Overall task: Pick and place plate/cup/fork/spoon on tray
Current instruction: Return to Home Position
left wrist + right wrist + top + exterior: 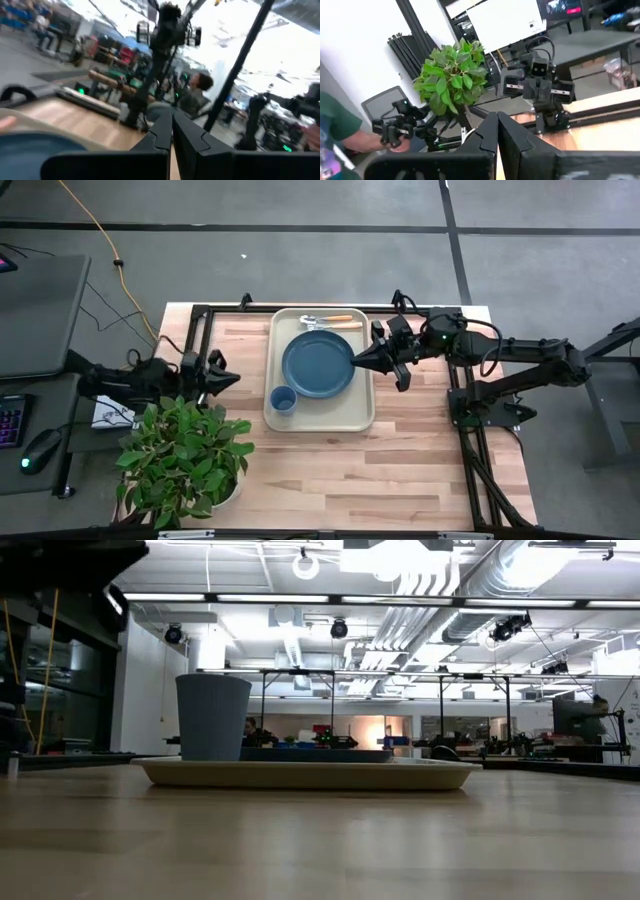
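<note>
The beige tray (365, 418) lies on the table's middle. On it rest the dark-blue plate (318, 364), the small blue cup (283, 399) near the tray's near left corner, and the fork and spoon (335, 321) along the far rim. In the low view the cup (213, 717) stands upright on the tray (310, 774). My right gripper (354, 361) is shut and empty over the plate's right rim. My left gripper (236, 380) is shut and empty, left of the tray, above the plant.
A potted green plant (185, 455) stands at the table's near left corner. Black frame rails (200, 330) run along the table's left, far and right edges. A person in a green sleeve (335, 125) shows beyond the table in the right wrist view.
</note>
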